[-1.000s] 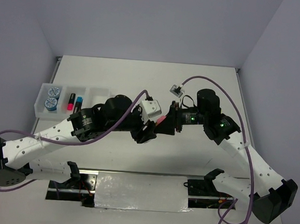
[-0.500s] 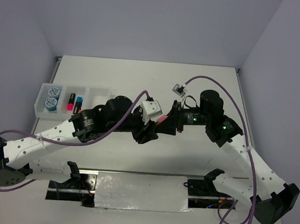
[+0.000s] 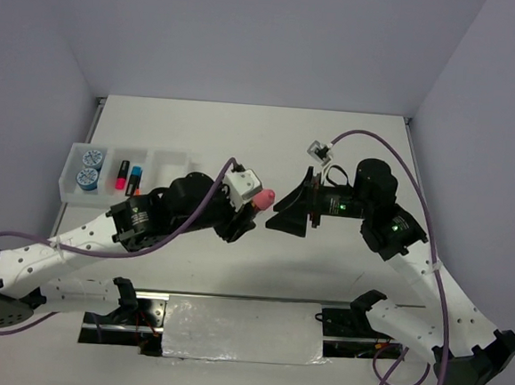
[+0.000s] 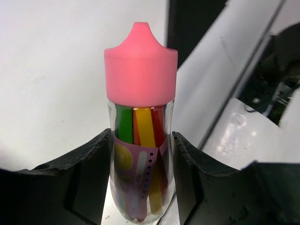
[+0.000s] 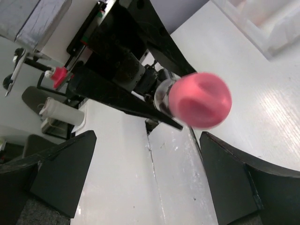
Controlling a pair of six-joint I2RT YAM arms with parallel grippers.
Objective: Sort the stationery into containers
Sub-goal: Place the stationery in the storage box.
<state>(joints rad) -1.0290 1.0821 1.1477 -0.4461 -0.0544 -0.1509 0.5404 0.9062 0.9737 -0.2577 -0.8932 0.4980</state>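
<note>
From above, the two arms that met at the tube (image 3: 261, 197) a moment ago have parted. It now rides in the left gripper (image 3: 245, 211), while the right gripper (image 3: 289, 210) has backed off just beside the pink cap. The handover looks finished, leaving the carry to the tray (image 3: 167, 157), well to the left, where tape rolls (image 3: 91, 157) and markers (image 3: 121, 175) lie; whether a third marker is there, I cannot tell.

At the left wrist, both fingers (image 4: 89, 168) clamp the tube's clear body.

At the right wrist, the jaws stand wide apart, the cap touching neither.

The table (image 3: 350, 146) is plain white, the walls pale and bare.
</note>
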